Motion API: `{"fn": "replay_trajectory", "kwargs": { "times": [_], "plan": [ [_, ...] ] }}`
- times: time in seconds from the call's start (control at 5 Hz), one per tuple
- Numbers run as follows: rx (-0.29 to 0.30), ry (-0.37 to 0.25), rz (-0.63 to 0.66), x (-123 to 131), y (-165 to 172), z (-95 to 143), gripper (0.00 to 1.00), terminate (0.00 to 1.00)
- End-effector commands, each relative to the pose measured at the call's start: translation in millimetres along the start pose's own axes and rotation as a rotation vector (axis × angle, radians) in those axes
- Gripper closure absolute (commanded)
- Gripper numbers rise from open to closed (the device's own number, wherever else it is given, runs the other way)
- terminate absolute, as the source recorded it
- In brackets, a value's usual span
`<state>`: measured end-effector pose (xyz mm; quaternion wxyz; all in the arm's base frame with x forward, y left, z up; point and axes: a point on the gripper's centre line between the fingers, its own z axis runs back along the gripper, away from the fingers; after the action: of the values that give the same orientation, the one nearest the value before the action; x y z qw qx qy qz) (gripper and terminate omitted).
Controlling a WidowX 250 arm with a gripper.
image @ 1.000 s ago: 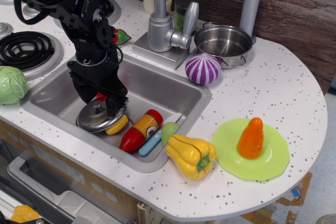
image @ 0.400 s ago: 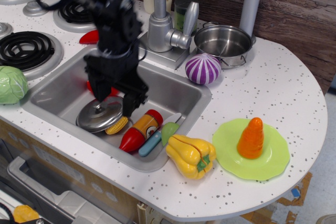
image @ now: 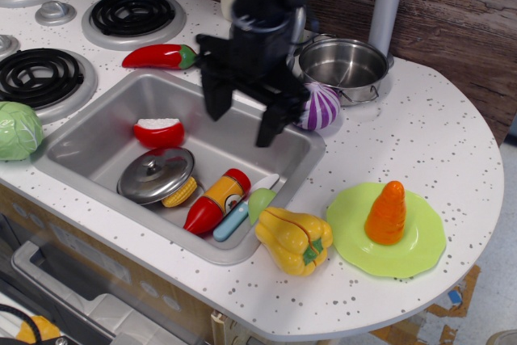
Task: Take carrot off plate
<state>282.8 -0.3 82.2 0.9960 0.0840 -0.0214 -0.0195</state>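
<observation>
The orange carrot (image: 387, 213) stands upright on the lime-green plate (image: 420, 248) at the counter's front right. My black gripper (image: 241, 124) hangs open and empty above the right part of the sink, its two fingers (image: 268, 125) pointing down. It is well to the left of the carrot and the plate, and apart from both.
The sink (image: 97, 147) holds a grey lid (image: 155, 175), a red-and-yellow bottle toy (image: 216, 199), a corn piece and a red-white piece (image: 159, 132). A yellow pepper (image: 294, 240) lies just left of the plate. A purple onion (image: 321, 107), a steel pot (image: 342, 68) and the faucet stand behind.
My gripper has risen from the sink's left part by the lid and swung right toward the sink's right side. The carrot and plate have not moved.
</observation>
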Motion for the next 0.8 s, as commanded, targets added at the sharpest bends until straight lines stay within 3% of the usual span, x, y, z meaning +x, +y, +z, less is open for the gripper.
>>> {"fn": "replay_trajectory", "kwargs": {
  "times": [0.0, 0.2, 0.6],
  "plan": [
    [0.009, -0.075, 0.034, 15, -45, 42, 0.0, 0.0],
    [0.016, -0.096, 0.047, 18, -71, 47, 0.0, 0.0],
    [-0.066, -0.133, 0.036, 26, -98, 27, 0.0, 0.0]
  ]
}}
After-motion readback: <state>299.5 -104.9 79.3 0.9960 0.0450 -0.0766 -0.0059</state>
